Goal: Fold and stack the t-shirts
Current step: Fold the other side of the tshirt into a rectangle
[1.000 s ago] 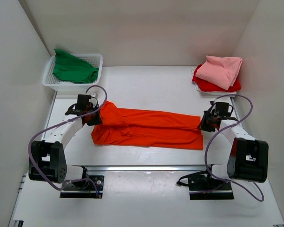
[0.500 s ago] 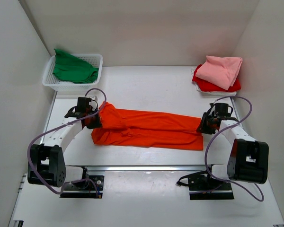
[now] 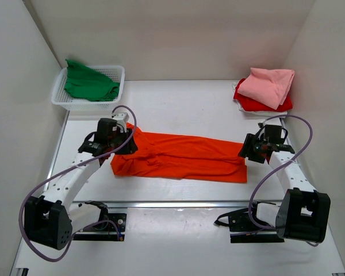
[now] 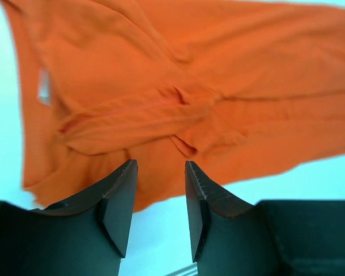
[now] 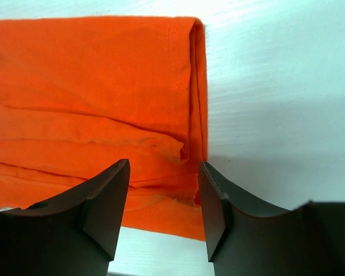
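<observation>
The bright orange t-shirt (image 3: 184, 156) lies across the middle of the table, folded lengthwise into a long strip. Above its left end my left gripper (image 3: 126, 145) hovers open; in the left wrist view nothing sits between the fingers (image 4: 160, 172) and the bunched orange cloth (image 4: 178, 86) lies below. Over the strip's right end, my right gripper (image 3: 245, 152) is open too, its jaws (image 5: 164, 167) empty above the hemmed orange edge (image 5: 92, 86). The green t-shirt (image 3: 89, 83) sits in the basket at back left. A folded pale pink t-shirt (image 3: 270, 85) rests on the red one (image 3: 247, 103) at back right.
The white mesh basket (image 3: 118, 72) stands in the back left corner. White walls close in the table on the left, back and right. Both arm bases and their cables sit at the near edge.
Both grippers have gone from shut on the orange shirt's ends to open and have let go. The left arm has lifted and shifted slightly right; the cloth's left end has settled.
</observation>
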`<state>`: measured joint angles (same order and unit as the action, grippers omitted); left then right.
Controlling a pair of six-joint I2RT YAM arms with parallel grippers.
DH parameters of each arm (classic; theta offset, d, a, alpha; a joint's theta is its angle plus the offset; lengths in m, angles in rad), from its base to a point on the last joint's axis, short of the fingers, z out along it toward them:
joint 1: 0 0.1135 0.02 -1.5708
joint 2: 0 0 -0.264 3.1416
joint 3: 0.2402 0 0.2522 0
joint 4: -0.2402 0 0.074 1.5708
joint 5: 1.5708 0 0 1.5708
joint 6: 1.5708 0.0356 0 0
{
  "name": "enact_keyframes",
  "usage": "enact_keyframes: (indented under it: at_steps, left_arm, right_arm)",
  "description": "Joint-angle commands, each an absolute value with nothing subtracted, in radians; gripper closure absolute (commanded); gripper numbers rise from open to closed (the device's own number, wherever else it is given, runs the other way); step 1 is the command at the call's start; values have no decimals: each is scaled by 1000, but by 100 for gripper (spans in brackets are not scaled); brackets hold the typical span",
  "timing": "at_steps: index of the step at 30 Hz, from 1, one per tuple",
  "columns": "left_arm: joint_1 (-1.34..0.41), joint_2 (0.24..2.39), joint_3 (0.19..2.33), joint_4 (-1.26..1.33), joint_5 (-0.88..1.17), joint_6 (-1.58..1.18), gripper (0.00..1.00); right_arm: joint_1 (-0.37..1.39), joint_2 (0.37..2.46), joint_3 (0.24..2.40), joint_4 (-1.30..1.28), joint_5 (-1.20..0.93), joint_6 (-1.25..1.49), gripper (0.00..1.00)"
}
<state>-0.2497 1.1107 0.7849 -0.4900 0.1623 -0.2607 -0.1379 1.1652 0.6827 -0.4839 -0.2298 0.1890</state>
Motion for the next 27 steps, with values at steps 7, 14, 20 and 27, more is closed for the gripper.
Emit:
enact_keyframes:
  at_steps: [7,14,20,27]
  left_arm:
    - [-391,1163,703,-414,178,-366,50]
    - [-460,1270,707,-344,186,-431,53]
    - [-485,1321,669,-255,160,-482,56]
    - [-488,1384,670,-210,169,-506,57]
  right_arm:
    - [-130,1121,649,-479,-235,195,52]
    - [-143,1118,632,-477,-233,184,52]
    - [-149,1115,627,-482,-238,181,53]
    - [-146,1111,620,-469,-242,178,52]
